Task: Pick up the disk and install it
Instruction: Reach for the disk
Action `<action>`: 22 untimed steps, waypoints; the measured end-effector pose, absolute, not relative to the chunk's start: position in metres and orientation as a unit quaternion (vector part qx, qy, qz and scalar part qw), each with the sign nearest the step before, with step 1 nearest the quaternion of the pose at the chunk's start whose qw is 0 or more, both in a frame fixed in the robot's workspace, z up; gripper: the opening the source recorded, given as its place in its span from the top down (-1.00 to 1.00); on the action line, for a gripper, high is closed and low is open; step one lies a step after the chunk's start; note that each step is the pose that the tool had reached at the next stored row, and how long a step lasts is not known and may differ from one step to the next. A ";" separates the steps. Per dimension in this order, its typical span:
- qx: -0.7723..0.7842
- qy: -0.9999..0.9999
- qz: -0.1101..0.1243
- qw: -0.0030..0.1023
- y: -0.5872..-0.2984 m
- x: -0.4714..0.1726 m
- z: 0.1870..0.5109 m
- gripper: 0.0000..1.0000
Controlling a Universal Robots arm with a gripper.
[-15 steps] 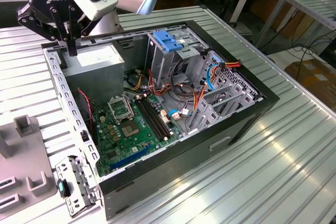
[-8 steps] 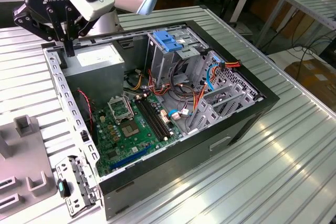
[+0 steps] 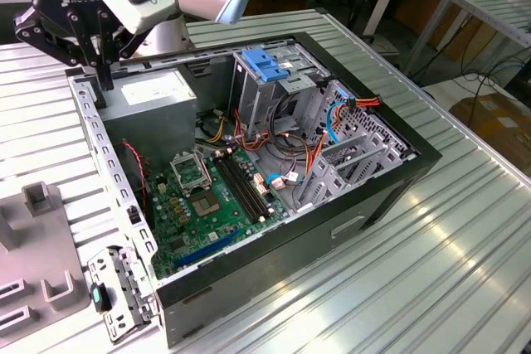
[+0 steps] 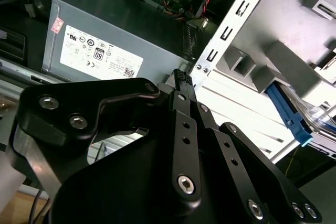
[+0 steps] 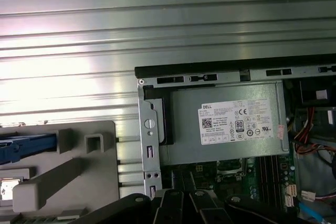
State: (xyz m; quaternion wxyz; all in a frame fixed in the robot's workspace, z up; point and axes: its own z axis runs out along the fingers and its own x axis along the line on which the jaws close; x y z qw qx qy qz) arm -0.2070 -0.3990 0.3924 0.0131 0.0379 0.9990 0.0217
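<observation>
Clenched, empty fingers (image 4: 181,85) hang at the computer case (image 3: 390,192) rim; the disk (image 4: 289,114), bright blue rail and end tab showing, sits in a grey fixture (image 4: 286,59).

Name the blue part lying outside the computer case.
The blue-railed disk in the grey fixture; the latch plate and data cable sit inside the case.
</observation>
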 end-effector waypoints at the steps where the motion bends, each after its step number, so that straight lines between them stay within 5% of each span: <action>1: 0.038 0.999 0.022 0.013 -0.399 -0.208 0.392 0.79; 22: 0.038 0.999 0.022 0.013 -0.399 -0.222 0.392 0.79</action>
